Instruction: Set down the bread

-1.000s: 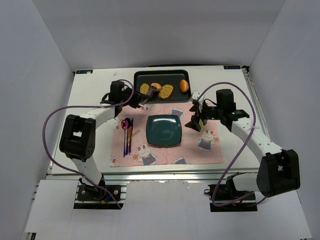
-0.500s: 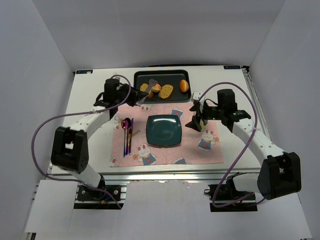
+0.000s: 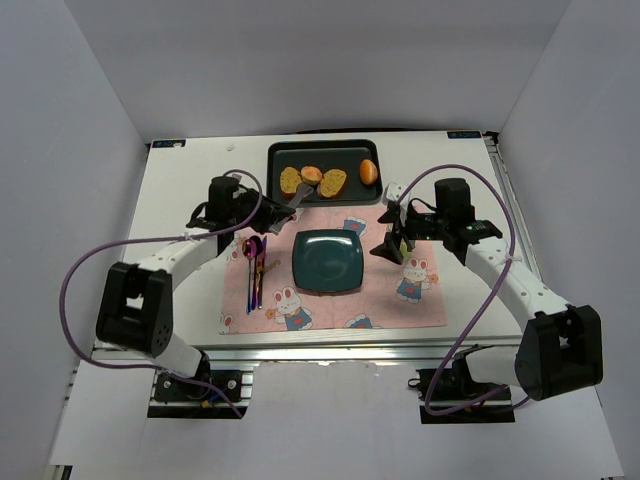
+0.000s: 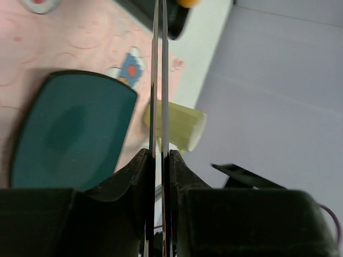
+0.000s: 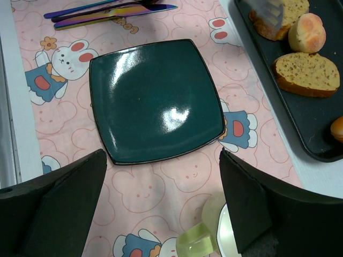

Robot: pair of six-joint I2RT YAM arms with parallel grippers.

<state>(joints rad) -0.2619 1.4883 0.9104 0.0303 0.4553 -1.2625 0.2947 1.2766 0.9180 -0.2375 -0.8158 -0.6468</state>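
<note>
The bread (image 3: 312, 174) (image 5: 307, 31), a small round golden bun, lies in the black tray (image 3: 275, 150) between two toast slices. My left gripper (image 3: 271, 206) (image 4: 159, 155) is shut on thin metal tongs (image 3: 298, 196) (image 4: 159, 80). The tong blades lie almost together with nothing between them, and their tip (image 5: 263, 7) hovers at the tray's near edge beside the left toast. My right gripper (image 3: 392, 240) (image 5: 161, 176) stands wide open above the placemat, just right of the teal plate (image 3: 328, 260) (image 5: 155, 101) (image 4: 69, 134), holding nothing.
Two toast slices (image 3: 290, 180) (image 3: 332, 182) and an orange egg-shaped item (image 3: 368, 171) share the tray. Cutlery (image 3: 256, 265) (image 5: 107, 13) lies on the pink bunny placemat (image 3: 420, 300), left of the plate. A pale green mug sits by the right gripper.
My left gripper has drawn back from the bun toward the tray's near edge, and the tong blades have come closer together. The bun stays in the tray. The right arm has not moved.
</note>
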